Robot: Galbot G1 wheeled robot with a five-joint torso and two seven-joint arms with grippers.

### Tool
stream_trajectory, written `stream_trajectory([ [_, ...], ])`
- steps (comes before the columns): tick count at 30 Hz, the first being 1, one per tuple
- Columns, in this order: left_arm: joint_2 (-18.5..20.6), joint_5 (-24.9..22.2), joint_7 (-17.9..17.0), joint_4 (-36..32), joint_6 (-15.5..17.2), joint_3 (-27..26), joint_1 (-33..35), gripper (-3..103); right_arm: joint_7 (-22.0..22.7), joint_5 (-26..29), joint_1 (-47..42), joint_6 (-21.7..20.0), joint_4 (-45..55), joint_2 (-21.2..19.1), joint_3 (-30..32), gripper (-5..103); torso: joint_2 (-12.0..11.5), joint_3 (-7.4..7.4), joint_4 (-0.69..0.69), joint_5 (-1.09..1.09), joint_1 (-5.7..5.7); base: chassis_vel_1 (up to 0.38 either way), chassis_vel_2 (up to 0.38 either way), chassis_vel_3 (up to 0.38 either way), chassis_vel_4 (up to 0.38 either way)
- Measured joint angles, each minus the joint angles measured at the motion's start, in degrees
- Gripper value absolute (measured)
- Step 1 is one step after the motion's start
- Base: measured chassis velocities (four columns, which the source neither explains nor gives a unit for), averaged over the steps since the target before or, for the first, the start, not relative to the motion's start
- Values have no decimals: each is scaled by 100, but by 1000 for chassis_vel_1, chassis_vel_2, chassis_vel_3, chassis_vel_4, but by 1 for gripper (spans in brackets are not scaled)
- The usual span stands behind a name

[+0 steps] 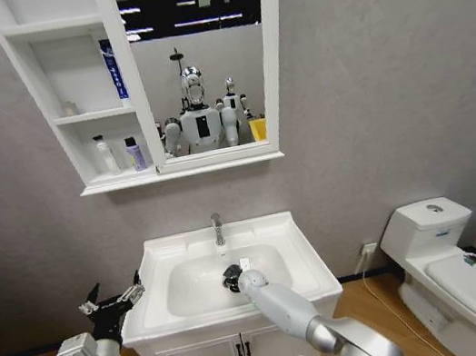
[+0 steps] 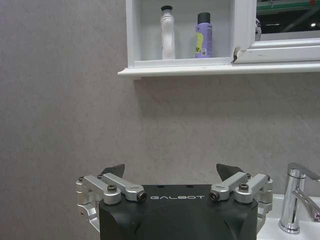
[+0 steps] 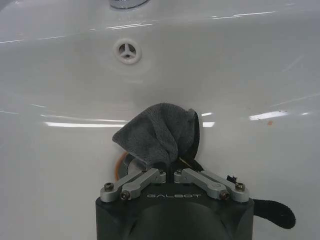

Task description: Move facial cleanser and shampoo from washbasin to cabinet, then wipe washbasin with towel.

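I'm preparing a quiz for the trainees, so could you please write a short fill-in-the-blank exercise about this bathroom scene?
1. The right pincer holds the grey towel inside the ____ of the washbasin.
2. The left pincer is ____ and holds nothing.
3. The white bottle and the purple bottle stand on the ____ shelf of the cabinet.
4. The tap stands ____ the mirror.

Missing words: bowl; open; lowest; below

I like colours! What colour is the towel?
Dark grey towel, clearest in the right wrist view.
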Motion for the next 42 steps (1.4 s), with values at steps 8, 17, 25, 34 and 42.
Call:
stream_trajectory([
  [8,0,0,0,0,0,0,0,100,-93,-842,-164,96,551,3,-77,2,0,-1,2,1,0,0,0,0,0],
  [17,0,0,0,0,0,0,0,100,111,-343,-115,33,443,3,-87,2,1,-2,0,1,-1,0,0,0,0],
  [25,0,0,0,0,0,0,0,100,-235,-621,151,-27,-184,3,-257,2,3,-3,-2,0,-2,0,0,0,0],
  [34,0,0,0,0,0,0,0,100,-564,-1133,106,-131,205,5,-694,2,2,-2,2,1,-2,0,0,0,0],
  [42,0,0,0,1,0,0,0,100,-441,-891,213,-176,-318,9,-432,2,2,-3,1,3,-2,0,0,0,0],
])
